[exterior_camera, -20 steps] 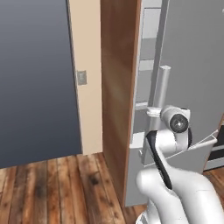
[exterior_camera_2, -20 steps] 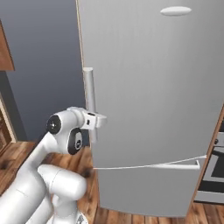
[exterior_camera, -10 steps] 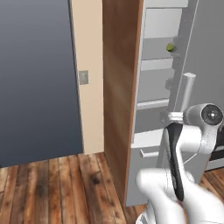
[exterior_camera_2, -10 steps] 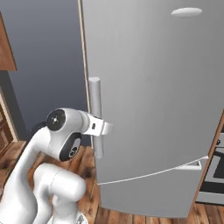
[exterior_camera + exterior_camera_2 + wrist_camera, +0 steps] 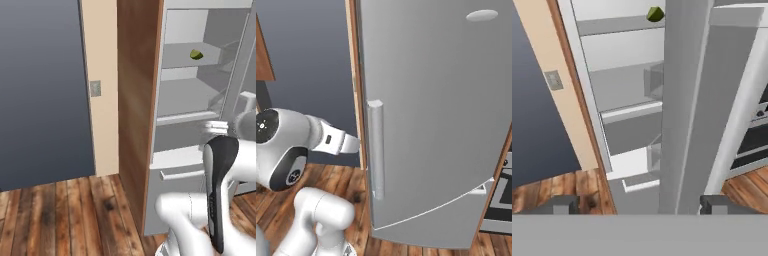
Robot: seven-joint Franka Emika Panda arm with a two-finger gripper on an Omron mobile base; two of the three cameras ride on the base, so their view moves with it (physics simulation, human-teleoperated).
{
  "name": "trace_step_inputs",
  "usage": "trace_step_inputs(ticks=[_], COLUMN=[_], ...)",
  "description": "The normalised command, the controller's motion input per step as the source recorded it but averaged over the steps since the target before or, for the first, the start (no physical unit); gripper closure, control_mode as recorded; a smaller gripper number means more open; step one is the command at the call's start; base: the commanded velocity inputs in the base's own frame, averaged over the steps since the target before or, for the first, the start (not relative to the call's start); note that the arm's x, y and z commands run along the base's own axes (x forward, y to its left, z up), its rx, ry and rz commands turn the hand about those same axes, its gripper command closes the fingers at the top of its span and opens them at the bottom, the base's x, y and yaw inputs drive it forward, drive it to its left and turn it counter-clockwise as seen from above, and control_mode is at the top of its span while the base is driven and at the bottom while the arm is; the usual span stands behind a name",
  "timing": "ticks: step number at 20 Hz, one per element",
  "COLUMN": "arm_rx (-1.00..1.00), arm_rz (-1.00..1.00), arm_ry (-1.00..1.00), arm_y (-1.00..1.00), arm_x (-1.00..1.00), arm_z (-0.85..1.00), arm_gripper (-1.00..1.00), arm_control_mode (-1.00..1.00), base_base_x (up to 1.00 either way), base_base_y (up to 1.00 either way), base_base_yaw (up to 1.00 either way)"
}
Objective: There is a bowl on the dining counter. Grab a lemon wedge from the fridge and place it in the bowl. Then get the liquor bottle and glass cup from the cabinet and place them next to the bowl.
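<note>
The fridge (image 5: pixel 185 95) stands open, its white shelves showing. A small green lemon wedge (image 5: pixel 196 54) lies on an upper shelf, at the top of the hand view too (image 5: pixel 655 14). The grey fridge door (image 5: pixel 431 125) with its vertical handle (image 5: pixel 375 150) swings out toward me. My gripper (image 5: pixel 639 205) is open at the door's edge. Its fingertips (image 5: pixel 564 204) stand wide apart and the door's edge rises between them, nearer the right tip. Nothing is held. The bowl, liquor bottle and glass cup are out of view.
A tall wooden side panel (image 5: pixel 137 100) flanks the fridge on the left. Beyond it are a beige wall strip with a switch plate (image 5: pixel 95 88) and a dark blue wall. Wooden floor (image 5: pixel 60 215) lies below. An oven front (image 5: pixel 501 195) is right of the door.
The fridge door has swung further open, baring more of the shelves and the lemon wedge. The jaws have spread wide, and the arm has moved right with the door.
</note>
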Motion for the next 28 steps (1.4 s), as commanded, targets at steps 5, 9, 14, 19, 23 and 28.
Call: trace_step_inputs(ticks=[5,9,14,19,23,28], arm_rx=[-0.04,-0.10,-0.07,-0.08,-0.10,-0.08], arm_rz=[-0.02,-0.18,-0.23,-0.18,-0.11,-0.08], arm_ry=[-0.03,-0.03,0.00,0.00,0.00,0.00], arm_y=[1.00,0.60,0.01,-0.37,-0.75,-0.75], arm_x=[-0.86,0.26,0.91,0.72,0.42,0.51], arm_z=[0.52,0.35,0.02,-0.03,-0.26,-0.25], arm_gripper=[-1.00,-1.00,-1.00,-1.00,-1.00,-1.00], arm_control_mode=[-1.00,-1.00,-1.00,-1.00,-1.00,-1.00], base_base_x=[0.00,0.00,0.00,0.00,0.00,0.00], base_base_y=[0.00,0.00,0.00,0.00,0.00,0.00], base_base_yaw=[0.00,0.00,0.00,0.00,0.00,0.00])
